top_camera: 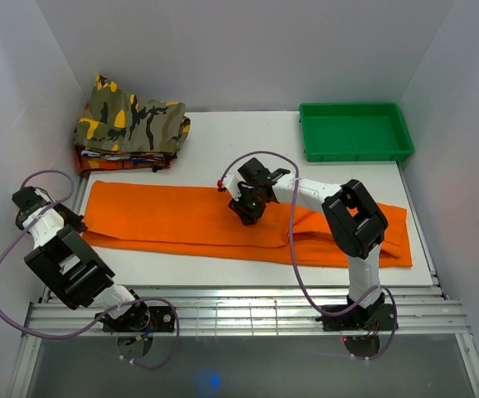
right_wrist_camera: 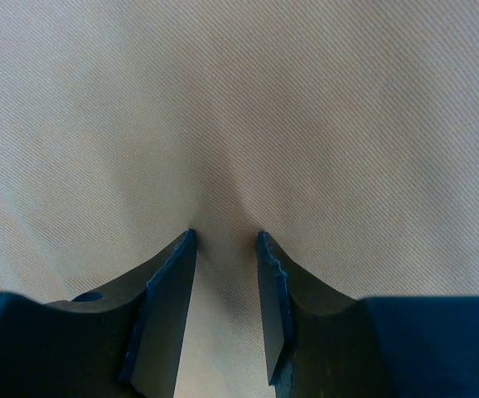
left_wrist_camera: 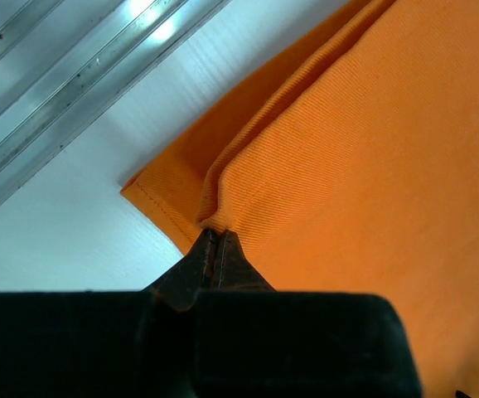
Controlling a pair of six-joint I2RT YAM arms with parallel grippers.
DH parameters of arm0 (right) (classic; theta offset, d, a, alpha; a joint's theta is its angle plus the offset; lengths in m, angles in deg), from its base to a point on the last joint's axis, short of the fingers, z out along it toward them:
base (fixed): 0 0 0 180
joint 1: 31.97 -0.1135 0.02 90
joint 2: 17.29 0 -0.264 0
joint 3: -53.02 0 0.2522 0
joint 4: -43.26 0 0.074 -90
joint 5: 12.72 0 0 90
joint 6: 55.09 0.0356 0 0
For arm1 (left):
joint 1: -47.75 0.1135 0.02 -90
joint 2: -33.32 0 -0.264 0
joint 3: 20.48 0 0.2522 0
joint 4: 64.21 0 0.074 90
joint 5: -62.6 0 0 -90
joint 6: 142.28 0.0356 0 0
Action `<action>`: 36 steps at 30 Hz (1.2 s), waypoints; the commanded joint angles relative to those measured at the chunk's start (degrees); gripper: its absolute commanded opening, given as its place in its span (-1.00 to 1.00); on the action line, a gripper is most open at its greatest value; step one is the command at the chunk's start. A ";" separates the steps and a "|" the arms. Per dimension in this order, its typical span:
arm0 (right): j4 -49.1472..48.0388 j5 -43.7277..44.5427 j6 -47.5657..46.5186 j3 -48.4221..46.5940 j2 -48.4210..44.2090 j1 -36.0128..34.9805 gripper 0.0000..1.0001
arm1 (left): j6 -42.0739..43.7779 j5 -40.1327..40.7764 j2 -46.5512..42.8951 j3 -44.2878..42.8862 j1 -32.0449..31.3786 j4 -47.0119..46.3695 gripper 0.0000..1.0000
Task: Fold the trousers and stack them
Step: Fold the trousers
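Orange trousers (top_camera: 165,220) lie flat, stretched L-to-R across the white table (top_camera: 239,137). L gripper (left_wrist_camera: 215,235) is clenched on their hem by the L-end corner. R gripper (right_wrist_camera: 225,236) sits mid-cloth, jaws apart, tips pressing into fabric.

The white table (top_camera: 239,133) before me carries the orange trousers (top_camera: 165,220) stretched lengthwise across its middle from the left edge to near the right, a pile of folded clothes (top_camera: 123,157) topped by a camouflage garment (top_camera: 132,120) at its far left corner, and a green tray (top_camera: 355,154) at its far right corner.
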 commanded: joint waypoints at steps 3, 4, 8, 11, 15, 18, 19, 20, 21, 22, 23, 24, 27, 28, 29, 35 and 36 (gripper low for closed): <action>4.75 1.17 1.32 -3.34 3.71 -0.17 -0.17 | -0.43 2.92 -2.27 1.17 -0.03 3.16 -1.00; 4.85 1.08 1.41 -3.87 4.06 -0.17 -0.17 | -0.61 3.45 -2.09 1.34 -0.03 2.90 -1.00; 4.94 1.61 1.67 -4.31 4.41 -0.26 -0.17 | -1.05 7.22 -0.43 2.05 -0.03 1.66 -1.00; 5.37 1.78 1.93 -4.75 4.85 -0.35 -0.17 | -1.49 8.90 0.46 2.49 -0.03 1.23 -1.00; 5.81 2.31 2.81 -5.98 5.99 -0.52 -0.17 | -2.10 12.49 1.07 3.71 -0.12 0.26 -1.00; 6.60 2.75 3.69 -7.30 7.31 -0.70 -0.17 | -2.45 14.69 1.51 4.86 -0.12 -0.80 -1.00; 6.61 3.01 3.87 -7.65 7.92 -0.79 -0.18 | -2.45 15.58 1.86 5.21 -0.03 -1.15 -1.00; 6.95 3.28 4.04 -8.09 8.28 -0.87 -0.18 | -2.63 16.19 2.13 5.91 -0.12 -1.85 -1.00; 7.04 3.37 4.22 -8.35 8.54 -0.96 -0.19 | -2.72 16.63 2.39 6.18 -0.03 -2.11 -1.00; 7.13 3.54 4.57 -8.97 9.06 -0.96 -0.18 | -2.89 17.42 3.44 6.27 -0.12 -2.46 -1.00; 7.31 3.72 4.74 -9.23 9.33 -1.05 -0.19 | -2.98 17.69 4.14 5.83 -0.03 -2.03 -1.00; 7.57 4.07 4.92 -9.58 9.59 -1.22 -0.19 | -3.16 17.95 4.76 5.48 -0.03 -2.12 -1.00; 7.92 3.81 5.45 -10.55 10.39 -1.40 -0.20 | -2.98 19.18 8.62 3.82 -0.47 -1.33 -1.00; 7.75 3.72 5.62 -10.64 10.04 -1.40 -0.19 | -2.98 19.80 9.94 3.28 -0.73 -0.98 -1.00; 7.66 2.41 5.28 -10.82 9.51 -1.40 -0.17 | -2.90 20.41 12.21 2.84 -0.82 -0.63 -1.00; 8.18 -4.18 1.41 -12.39 3.63 -1.66 0.10 | -2.63 20.25 15.66 1.34 -1.09 -0.54 -1.00; 8.01 -5.58 0.62 -13.27 3.01 -2.45 0.09 | -2.63 19.89 15.84 1.43 -1.09 -0.45 -1.00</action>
